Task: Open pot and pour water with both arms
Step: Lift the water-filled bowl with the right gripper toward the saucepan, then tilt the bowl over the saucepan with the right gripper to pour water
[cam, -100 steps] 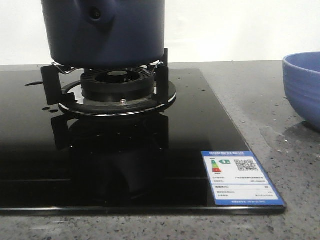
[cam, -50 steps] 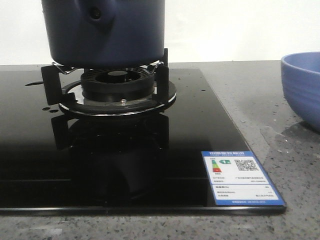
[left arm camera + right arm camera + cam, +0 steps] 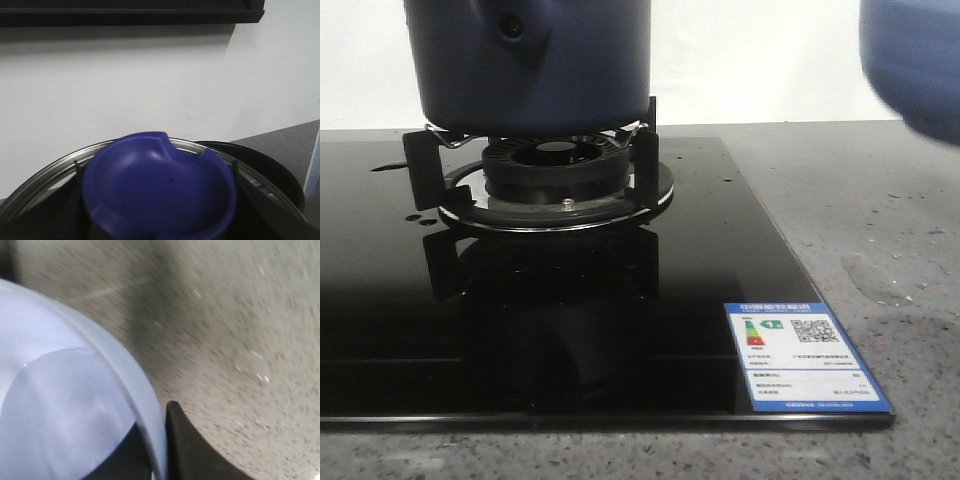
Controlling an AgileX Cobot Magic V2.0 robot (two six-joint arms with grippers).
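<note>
The dark navy pot (image 3: 530,60) stands on the burner's pot support; its top is cut off by the front view. Neither gripper shows in the front view. In the left wrist view my left gripper (image 3: 160,210) is shut on the blue knob (image 3: 160,190) of a steel-rimmed lid (image 3: 45,177), held up against the white wall; the fingers are mostly hidden by the knob. My right gripper (image 3: 160,445) is shut on the rim of the light blue bowl (image 3: 60,405), one dark finger (image 3: 187,450) outside it. The bowl (image 3: 915,65) hangs blurred at upper right.
The gas burner (image 3: 555,165) with black support prongs sits on a black glass cooktop (image 3: 380,300). A blue-bordered energy label (image 3: 805,357) is stuck at its front right corner. Grey speckled countertop (image 3: 880,220) lies to the right, with a faint wet mark.
The light blue bowl has risen from the countertop at the right to the upper right of the front view, blurred by motion. The pot has not moved.
</note>
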